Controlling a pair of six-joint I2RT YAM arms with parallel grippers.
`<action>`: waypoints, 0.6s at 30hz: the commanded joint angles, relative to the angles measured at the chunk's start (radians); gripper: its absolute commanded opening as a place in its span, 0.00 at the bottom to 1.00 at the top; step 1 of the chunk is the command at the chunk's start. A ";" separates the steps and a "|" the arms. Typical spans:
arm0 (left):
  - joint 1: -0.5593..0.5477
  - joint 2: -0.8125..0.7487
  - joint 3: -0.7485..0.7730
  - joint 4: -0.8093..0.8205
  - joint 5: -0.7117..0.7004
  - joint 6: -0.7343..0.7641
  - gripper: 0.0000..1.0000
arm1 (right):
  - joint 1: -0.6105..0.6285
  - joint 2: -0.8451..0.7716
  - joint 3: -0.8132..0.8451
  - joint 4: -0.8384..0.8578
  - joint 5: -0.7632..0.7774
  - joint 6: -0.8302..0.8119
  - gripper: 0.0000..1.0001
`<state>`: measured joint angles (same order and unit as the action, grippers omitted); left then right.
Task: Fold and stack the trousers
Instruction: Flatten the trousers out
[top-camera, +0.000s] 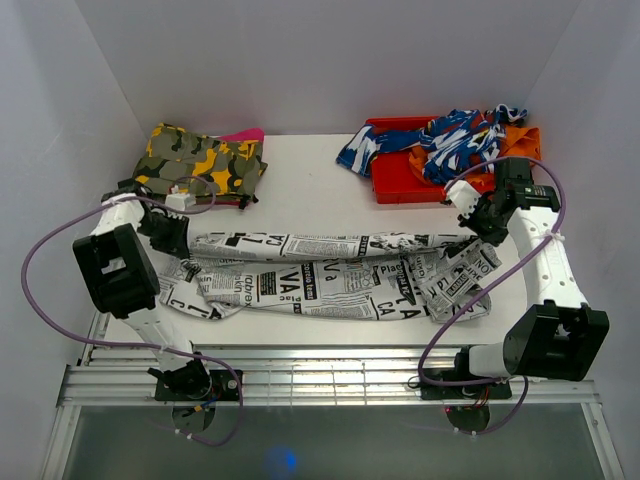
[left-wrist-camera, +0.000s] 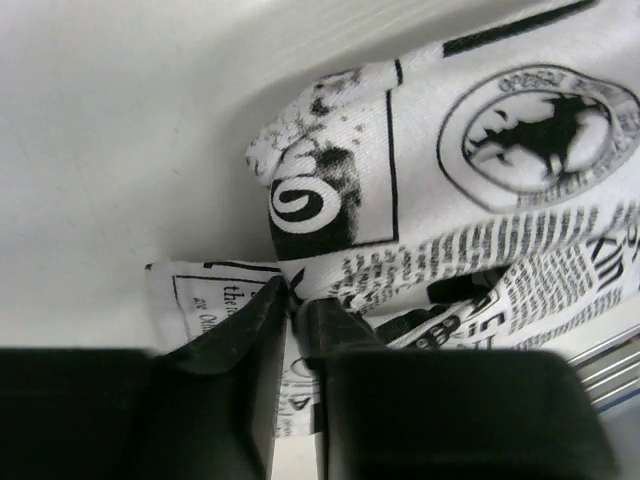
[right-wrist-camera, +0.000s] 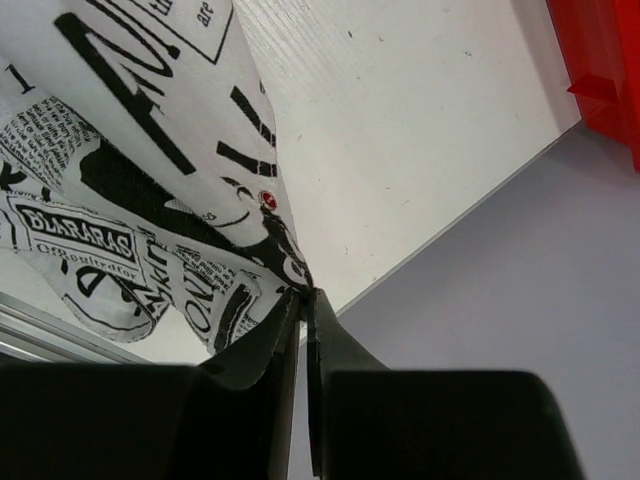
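Trousers (top-camera: 330, 275) lie lengthwise across the middle of the white table (top-camera: 310, 195). Newsprint pattern; the far long edge is pulled into a taut ridge between the two arms, and the rest slumps in folds toward the near edge. Left gripper (left-wrist-camera: 297, 300) at the left end: fingers nearly together, a corner of the cloth pinched between the tips; how much cloth sits in the bite is hard to tell from the wrist view. Right gripper (right-wrist-camera: 305, 293) at the right end: fingers pressed together on a fold of the trousers, cloth hanging from them above the table. Far left corner: camouflage garment (top-camera: 200, 160), folded. Far right: red tray (top-camera: 395, 180) with blue-and-white garment (top-camera: 450, 140) draped over it, orange cloth (top-camera: 522, 138) just beside
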<state>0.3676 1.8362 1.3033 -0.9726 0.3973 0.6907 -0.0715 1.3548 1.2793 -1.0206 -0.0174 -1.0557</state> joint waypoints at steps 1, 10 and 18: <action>0.043 -0.072 0.149 -0.099 0.083 0.150 0.49 | -0.022 -0.002 0.022 0.056 0.034 -0.127 0.08; 0.025 -0.012 0.339 -0.221 0.153 0.308 0.52 | -0.021 0.049 0.121 0.004 -0.032 -0.158 0.08; -0.108 0.102 0.340 -0.186 0.118 0.291 0.54 | -0.017 0.086 0.167 -0.015 -0.021 -0.161 0.08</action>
<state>0.3195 1.8908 1.6432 -1.1454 0.4988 0.9676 -0.0853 1.4303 1.3972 -1.0237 -0.0418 -1.1160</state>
